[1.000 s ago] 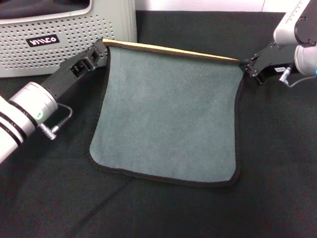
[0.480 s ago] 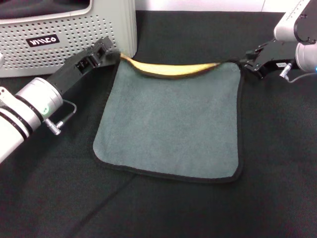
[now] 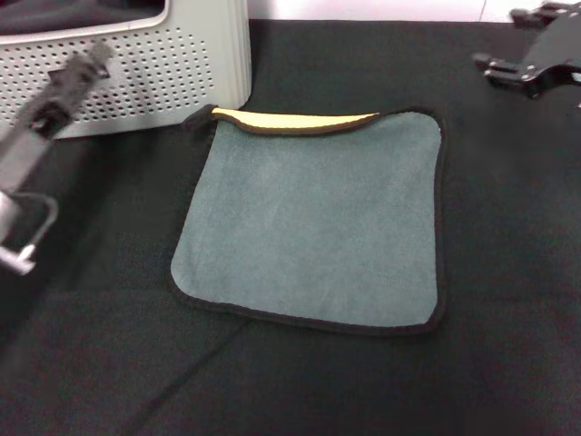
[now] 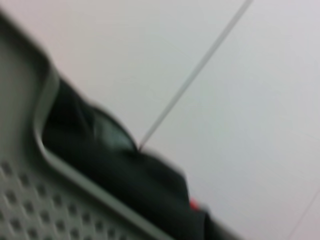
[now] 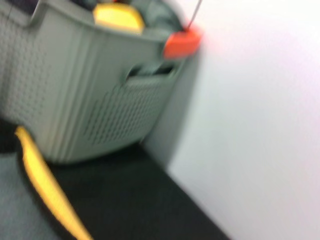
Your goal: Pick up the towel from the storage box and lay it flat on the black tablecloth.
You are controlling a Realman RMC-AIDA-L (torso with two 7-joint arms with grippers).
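The towel [image 3: 313,218] lies spread out on the black tablecloth [image 3: 508,272], grey-green side up, with nothing holding it. It is almost flat. Only its far edge is turned back, showing a narrow strip of the yellow-orange underside [image 3: 295,119] along the top between the two far corners. The black stitched edging runs all round it, and the near edge dips a little toward the right.

The storage box [image 3: 154,64] stands at the far left of the table, its perforated grey wall just beside the towel's far-left corner, which curls up close to the box. From the right wrist view the box [image 5: 100,90] shows a handle slot in its side and some yellow and dark cloth heaped inside, with the towel's folded yellow edge [image 5: 47,197] on the cloth in front of it.

The left pincer [image 3: 77,73] is lifted off the cloth at the left, in front of the box wall, too blurred for me to tell whether its fingers are spread or pressed together. The right pincer [image 3: 513,38] hangs up at the far right corner, well apart from the towel, its two dark fingers spread wide and holding nothing.
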